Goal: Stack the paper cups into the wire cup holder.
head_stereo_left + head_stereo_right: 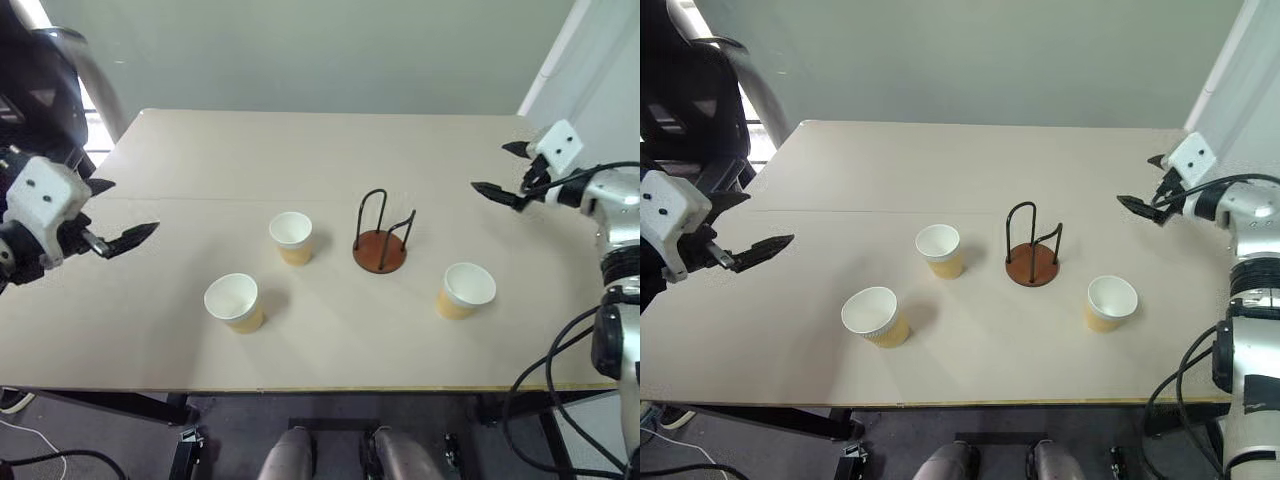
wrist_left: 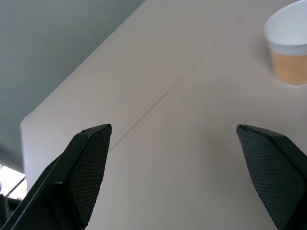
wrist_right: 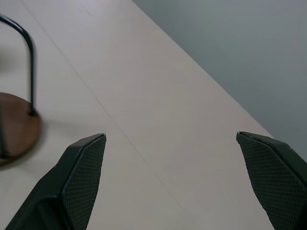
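Note:
Three paper cups stand upright and apart on the beige table (image 1: pixel 300 150): one in the middle (image 1: pixel 291 237), one nearer the front left (image 1: pixel 234 302), one at the front right (image 1: pixel 466 290). The wire cup holder (image 1: pixel 381 240) stands empty between the middle and right cups, on its reddish-brown disc with black wire loops. My left gripper (image 1: pixel 128 207) hovers open over the table's left side, well left of the cups. My right gripper (image 1: pixel 491 167) hovers open at the right, behind the right cup. The left wrist view catches a cup (image 2: pixel 288 43); the right wrist view catches the holder's base (image 3: pixel 14 129).
The table's front edge (image 1: pixel 300 388) runs close below the cups. A black chair (image 1: pixel 40 80) stands off the table's far left corner. Cables (image 1: pixel 560 370) hang by my right arm. A grey wall lies behind the table.

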You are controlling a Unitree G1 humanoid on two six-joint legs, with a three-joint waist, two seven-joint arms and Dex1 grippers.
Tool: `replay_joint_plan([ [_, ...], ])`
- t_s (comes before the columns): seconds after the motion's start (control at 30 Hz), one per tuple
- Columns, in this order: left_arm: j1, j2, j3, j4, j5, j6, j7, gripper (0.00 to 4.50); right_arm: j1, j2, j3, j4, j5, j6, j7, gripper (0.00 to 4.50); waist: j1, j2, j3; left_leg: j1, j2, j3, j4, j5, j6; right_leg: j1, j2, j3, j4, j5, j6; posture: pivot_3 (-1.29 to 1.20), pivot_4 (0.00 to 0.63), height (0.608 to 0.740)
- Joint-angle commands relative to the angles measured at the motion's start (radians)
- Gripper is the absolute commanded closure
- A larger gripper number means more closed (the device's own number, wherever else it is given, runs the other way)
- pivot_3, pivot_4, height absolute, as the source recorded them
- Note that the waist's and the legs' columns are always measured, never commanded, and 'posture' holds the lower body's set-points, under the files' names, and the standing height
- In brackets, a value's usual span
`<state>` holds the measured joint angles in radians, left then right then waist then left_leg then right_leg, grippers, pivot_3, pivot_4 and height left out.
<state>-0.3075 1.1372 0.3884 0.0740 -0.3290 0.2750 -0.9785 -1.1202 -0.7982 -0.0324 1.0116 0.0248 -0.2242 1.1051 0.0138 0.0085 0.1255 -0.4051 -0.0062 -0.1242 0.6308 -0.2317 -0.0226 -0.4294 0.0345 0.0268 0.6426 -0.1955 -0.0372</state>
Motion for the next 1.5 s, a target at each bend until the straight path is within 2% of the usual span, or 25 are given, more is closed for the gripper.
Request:
replay_joint_plan([
  [0.03, -0.141, 0.087, -0.048, 0.015, -0.028, 0.011, -0.101, 0.03, -0.034, -0.072, -0.04, -0.131, 0.092, 0.119, 0.166, 0.0, -0.001, 0.0, 0.0, 0.0, 0.0, 0.0, 0.0, 0.0, 0.0, 0.0, 0.0, 0.0, 0.0, 0.0, 0.0, 0.0, 0.15, 0.74],
  [0.07, -0.21, 0.119, -0.082, -0.003, -0.078, 0.072, -0.171, 0.03, -0.029, -0.099, -0.041, -0.203, 0.137, 0.199, 0.253, 0.0, 0.005, -0.004, 0.003, 0.0, 0.0, 0.0, 0.0, 0.0, 0.0, 0.0, 0.0, 0.0, 0.0, 0.0, 0.0, 0.0, 0.15, 0.74],
  [0.13, -0.265, 0.183, -0.142, -0.08, -0.193, 0.209, -0.337, 0.03, 0.019, -0.138, -0.039, -0.37, 0.224, 0.347, 0.379, 0.0, 0.007, -0.007, 0.003, -0.011, 0.001, 0.0, 0.0, 0.002, -0.003, -0.01, 0.0, -0.003, 0.0, 0.001, -0.001, 0.0, 0.15, 0.74],
  [0.23, -0.28, 0.214, -0.207, -0.172, -0.276, 0.286, -0.466, 0.03, 0.156, -0.168, -0.053, -0.668, 0.376, 0.564, 0.451, 0.0, 0.003, -0.003, 0.0, -0.014, 0.001, 0.001, 0.0, 0.003, -0.001, -0.01, 0.0, -0.003, -0.005, 0.002, 0.0, 0.0, 0.15, 0.74],
  [0.3, -0.284, 0.202, -0.248, -0.195, -0.272, 0.294, -0.485, 0.03, 0.264, -0.166, -0.075, -0.872, 0.477, 0.709, 0.418, 0.0, 0.0, -0.003, 0.0, -0.012, 0.002, 0.001, -0.001, 0.001, -0.001, -0.001, 0.0, -0.003, -0.009, -0.001, 0.003, 0.0, 0.15, 0.74],
  [0.4, -0.257, 0.196, -0.259, -0.189, -0.247, 0.281, -0.493, 0.03, 0.379, -0.167, -0.079, -1.049, 0.515, 0.816, 0.335, 0.0, -0.006, -0.004, 0.001, -0.008, 0.004, 0.001, 0.001, 0.002, 0.0, 0.0, 0.002, -0.003, -0.008, -0.002, 0.003, 0.0, 0.15, 0.74],
  [0.53, -0.217, 0.184, -0.243, -0.17, -0.218, 0.261, -0.469, 0.03, 0.454, -0.086, -0.033, -1.261, 0.553, 1.029, 0.107, 0.0, -0.02, -0.004, 0.002, -0.008, 0.004, 0.001, 0.003, 0.002, 0.002, -0.001, 0.003, -0.002, -0.007, -0.001, 0.005, 0.0, 0.15, 0.74],
  [0.63, -0.19, 0.169, -0.222, -0.177, -0.211, 0.259, -0.439, 0.03, 0.452, -0.024, 0.012, -1.302, 0.527, 1.114, -0.023, 0.0, -0.023, -0.004, 0.002, -0.005, 0.005, 0.001, 0.004, 0.004, 0.005, 0.0, 0.004, -0.001, -0.007, -0.001, 0.006, 0.0, 0.15, 0.74],
  [0.87, -0.098, 0.15, -0.131, -0.219, -0.216, 0.281, -0.37, 0.03, 0.451, 0.045, 0.124, -1.33, 0.488, 1.262, -0.203, 0.0, -0.016, -0.004, 0.002, -0.008, 0.005, -0.001, 0.011, 0.005, 0.007, 0.001, 0.006, 0.0, -0.006, 0.0, 0.007, 0.0, 0.15, 0.74],
  [1.1, -0.017, 0.143, -0.052, -0.277, -0.236, 0.311, -0.337, 0.03, 0.434, 0.098, 0.164, -1.282, 0.458, 1.292, -0.291, 0.0, -0.012, -0.005, 0.001, -0.012, 0.005, -0.001, 0.015, 0.003, 0.009, -0.002, 0.006, 0.0, -0.005, 0.001, 0.008, 0.0, 0.15, 0.74],
  [1.33, -0.012, 0.126, -0.045, -0.322, -0.253, 0.328, -0.301, 0.03, 0.436, 0.217, 0.193, -1.228, 0.42, 1.262, -0.373, 0.0, -0.011, -0.005, 0.001, -0.011, 0.005, 0.0, 0.016, 0.002, 0.008, -0.004, 0.006, 0.0, 0.0, 0.001, 0.007, 0.0, 0.15, 0.74],
  [1.5, -0.01, 0.13, -0.033, -0.326, -0.254, 0.335, -0.292, 0.03, 0.433, 0.243, 0.199, -1.184, 0.383, 1.217, -0.392, 0.0, -0.009, -0.005, 0.001, -0.012, 0.005, 0.0, 0.016, 0.003, 0.008, -0.005, 0.006, 0.0, 0.0, 0.002, 0.006, 0.0, 0.15, 0.74],
])
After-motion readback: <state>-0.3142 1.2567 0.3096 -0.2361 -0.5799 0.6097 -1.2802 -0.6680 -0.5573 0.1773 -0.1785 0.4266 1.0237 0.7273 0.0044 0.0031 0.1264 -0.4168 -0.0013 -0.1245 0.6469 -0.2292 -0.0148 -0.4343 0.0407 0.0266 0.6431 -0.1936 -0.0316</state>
